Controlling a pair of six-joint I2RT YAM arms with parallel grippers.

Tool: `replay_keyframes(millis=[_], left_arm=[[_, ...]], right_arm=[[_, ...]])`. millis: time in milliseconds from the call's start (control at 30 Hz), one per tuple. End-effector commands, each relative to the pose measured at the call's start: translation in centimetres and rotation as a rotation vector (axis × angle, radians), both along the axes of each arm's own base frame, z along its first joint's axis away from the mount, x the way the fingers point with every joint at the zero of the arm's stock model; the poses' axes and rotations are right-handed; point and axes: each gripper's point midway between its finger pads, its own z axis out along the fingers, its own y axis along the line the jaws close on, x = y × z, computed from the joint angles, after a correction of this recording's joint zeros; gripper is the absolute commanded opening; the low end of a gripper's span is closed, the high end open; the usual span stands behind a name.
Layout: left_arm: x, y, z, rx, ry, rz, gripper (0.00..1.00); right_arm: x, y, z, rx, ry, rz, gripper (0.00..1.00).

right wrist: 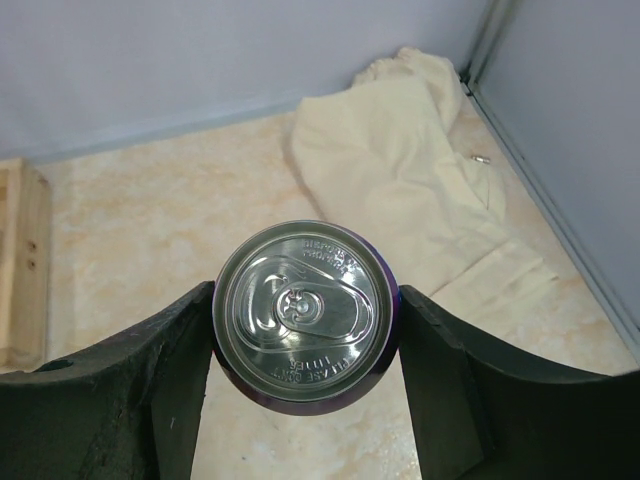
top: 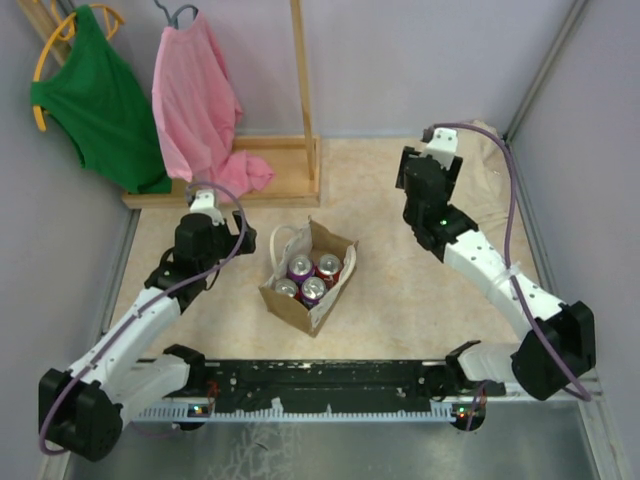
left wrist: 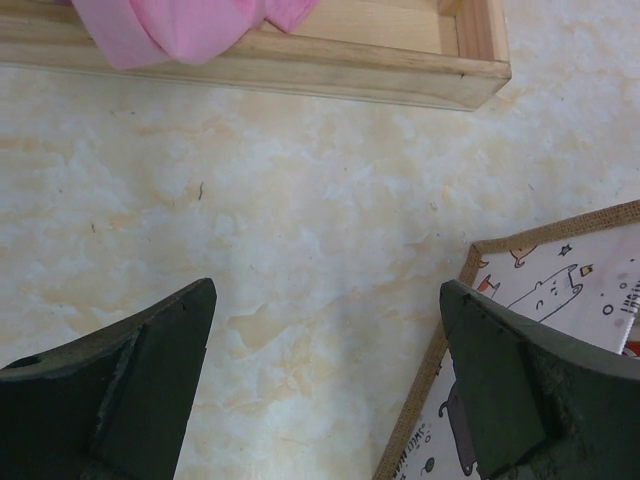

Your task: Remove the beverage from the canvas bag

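Observation:
The canvas bag (top: pixel 292 311) stands open at the table's middle with several cans in it, purple (top: pixel 300 267) and red (top: pixel 328 265). My right gripper (right wrist: pixel 305 300) is shut on a purple beverage can (right wrist: pixel 305 310), seen from above with its silver top between both fingers. In the top view this gripper (top: pixel 425 195) is right of the bag, well apart from it, and the can is hidden under it. My left gripper (left wrist: pixel 327 290) is open and empty over bare table, left of the bag (left wrist: pixel 560 300). It also shows in the top view (top: pixel 200 250).
A wooden clothes rack base (top: pixel 270 165) stands at the back, also in the left wrist view (left wrist: pixel 300 60). A pink garment (top: pixel 195 100) and a green one (top: pixel 100 100) hang there. A beige cloth (right wrist: pixel 400 170) lies in the far right corner.

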Motion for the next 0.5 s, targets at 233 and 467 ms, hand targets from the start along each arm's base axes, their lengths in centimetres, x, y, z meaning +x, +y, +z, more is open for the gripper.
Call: replay_keyframes(millis=[233,467], left_arm=[[-0.3,0.3,2.0,-0.005,-0.046,0.011,1.00],[0.2,0.1,2.6,-0.003,-0.048,0.007,1.00]], right_arm=[[1.8,-0.8,-3.7,0.119,-0.049,-0.008,0.00],[3.1,-0.1,-8.0,0.108,-0.047,0.022,0.00]])
